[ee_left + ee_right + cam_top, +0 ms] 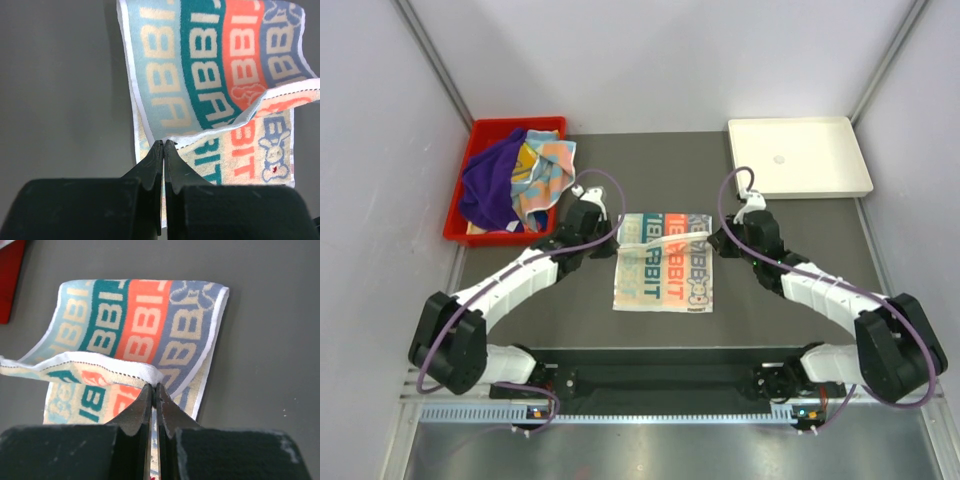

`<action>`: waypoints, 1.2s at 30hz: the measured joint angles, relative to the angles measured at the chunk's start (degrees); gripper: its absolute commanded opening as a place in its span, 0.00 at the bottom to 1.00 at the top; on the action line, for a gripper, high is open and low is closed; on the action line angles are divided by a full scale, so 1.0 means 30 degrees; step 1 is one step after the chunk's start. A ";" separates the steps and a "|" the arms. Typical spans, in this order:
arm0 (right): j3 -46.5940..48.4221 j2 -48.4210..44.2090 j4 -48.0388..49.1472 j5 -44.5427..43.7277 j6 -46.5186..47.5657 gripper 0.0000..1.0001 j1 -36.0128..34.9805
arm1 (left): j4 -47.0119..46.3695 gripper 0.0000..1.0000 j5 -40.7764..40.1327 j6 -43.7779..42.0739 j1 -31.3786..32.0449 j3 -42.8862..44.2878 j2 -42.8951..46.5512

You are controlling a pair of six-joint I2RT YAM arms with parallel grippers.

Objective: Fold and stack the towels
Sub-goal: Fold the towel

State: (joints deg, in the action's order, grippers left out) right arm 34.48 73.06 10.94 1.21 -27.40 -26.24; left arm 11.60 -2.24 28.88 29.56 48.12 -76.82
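The left claw [164, 142] is pinched tight on the white hem of the teal, orange and white lettered terry towel [210, 55]. It grips the hem's left corner, with no gap between the fingers. The right claw [151, 386] is clamped the same way on the hem's right corner, so the 2 claws hold 1 edge raised between them. From above, that hem runs as a pale sagging band across the towel [665, 270], which lies in the middle of the dark grey table [770, 310] between the 2 arms.

The cloth looks light and limp. It droops between the claws and bends wherever it is unsupported, so I'd expect it to follow the corners readily but wrinkle if they drift together. The corners are the right place to hold it, kept taut and level. This looks like a first fold about halfway over.

At the far left sits a red plastic bin [460, 215] with a deep purple cloth [490, 185] and a multicoloured orange and blue cloth [545, 170] heaped inside, not yet folded. At the far right is a white shallow tray [820, 135].
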 measured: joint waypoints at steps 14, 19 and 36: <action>-0.1596 -0.1800 -0.0291 -0.0153 -0.0583 0.00 -0.0634 | 0.1093 0.00 0.0102 0.0495 0.0350 -0.0342 0.0561; -0.2018 -0.2426 -0.0532 -0.0182 -0.0831 0.00 -0.0758 | 0.1617 0.00 0.0095 0.0568 0.0415 -0.0342 0.1151; -0.3504 -0.3920 -0.0889 -0.0459 -0.1566 0.00 -0.1515 | 0.2747 0.00 0.0459 0.1428 0.0933 -0.1698 0.2215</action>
State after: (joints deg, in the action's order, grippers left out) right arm 23.97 61.30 8.27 -0.16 -32.10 -30.79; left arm 19.84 -0.86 33.17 32.36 43.03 -70.17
